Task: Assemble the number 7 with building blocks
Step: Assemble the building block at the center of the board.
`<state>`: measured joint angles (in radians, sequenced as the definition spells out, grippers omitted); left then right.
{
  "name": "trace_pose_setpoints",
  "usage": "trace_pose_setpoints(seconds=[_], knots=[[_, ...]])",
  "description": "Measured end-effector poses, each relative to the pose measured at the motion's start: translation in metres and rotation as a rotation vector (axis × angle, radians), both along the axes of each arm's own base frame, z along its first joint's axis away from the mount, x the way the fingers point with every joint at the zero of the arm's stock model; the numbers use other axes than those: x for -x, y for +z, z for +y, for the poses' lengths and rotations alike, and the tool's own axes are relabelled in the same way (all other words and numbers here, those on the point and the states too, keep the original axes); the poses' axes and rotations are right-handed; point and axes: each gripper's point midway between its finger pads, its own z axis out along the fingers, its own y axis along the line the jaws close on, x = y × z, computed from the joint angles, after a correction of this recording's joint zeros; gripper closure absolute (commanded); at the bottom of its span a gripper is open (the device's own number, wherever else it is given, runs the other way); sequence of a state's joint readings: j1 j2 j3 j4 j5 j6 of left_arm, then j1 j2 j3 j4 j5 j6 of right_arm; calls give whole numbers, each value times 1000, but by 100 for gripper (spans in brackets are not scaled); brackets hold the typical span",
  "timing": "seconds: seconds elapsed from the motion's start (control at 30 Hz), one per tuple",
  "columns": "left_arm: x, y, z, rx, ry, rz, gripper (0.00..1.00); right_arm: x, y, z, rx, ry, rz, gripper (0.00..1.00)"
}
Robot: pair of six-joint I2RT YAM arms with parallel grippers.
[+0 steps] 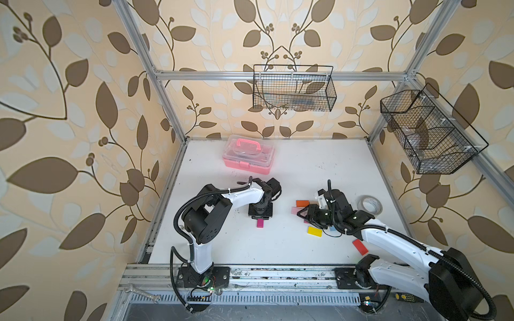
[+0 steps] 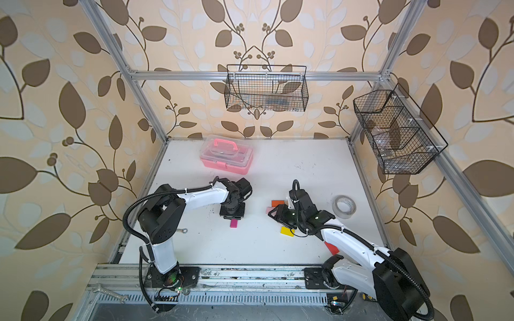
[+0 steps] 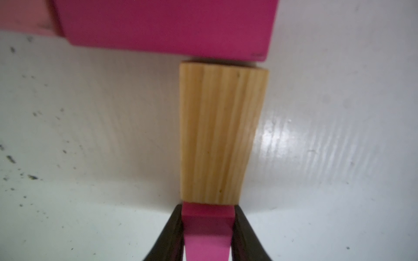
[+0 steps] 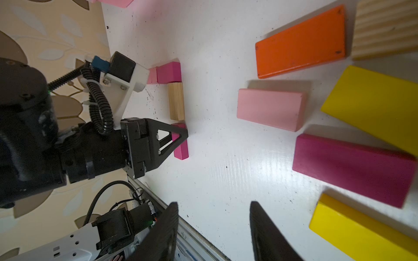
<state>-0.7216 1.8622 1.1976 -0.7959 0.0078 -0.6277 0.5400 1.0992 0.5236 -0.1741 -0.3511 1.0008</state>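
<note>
Left end effector [image 3: 208, 211] clamped flat magenta wooden block [image 3: 207, 239], end-on beside plain wood block [image 3: 219, 133] adjoining magenta bar block [image 3: 162, 27], on white bench [image 3: 90, 158]. Right end effector [image 4: 213, 203] was part open, empty, near loose building blocks [image 4: 271, 109].

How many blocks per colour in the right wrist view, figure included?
magenta blocks: 3, one in the left gripper's jaws
pale pink blocks: 2
yellow blocks: 2
plain wood blocks: 2
orange block: 1
Total: 10
Left out: pink sliver at that view's edge, cannot tell what it is.
</note>
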Motion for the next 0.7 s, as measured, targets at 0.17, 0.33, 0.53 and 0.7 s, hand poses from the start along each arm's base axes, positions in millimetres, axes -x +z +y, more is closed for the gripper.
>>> trace_pose_setpoints(seconds=[0.17, 0.33, 0.53, 0.7], knots=[[-1, 0, 0, -4, -3, 4, 66, -1, 0, 1, -3, -2, -2, 48], [-2, 0, -2, -5, -12, 6, 66, -2, 1, 1, -6, -3, -3, 48], [-2, 0, -2, -5, -19, 6, 66, -2, 0, 1, -5, -4, -2, 48], [-2, 0, -2, -5, -19, 6, 66, -3, 0, 2, -7, -3, -4, 48]])
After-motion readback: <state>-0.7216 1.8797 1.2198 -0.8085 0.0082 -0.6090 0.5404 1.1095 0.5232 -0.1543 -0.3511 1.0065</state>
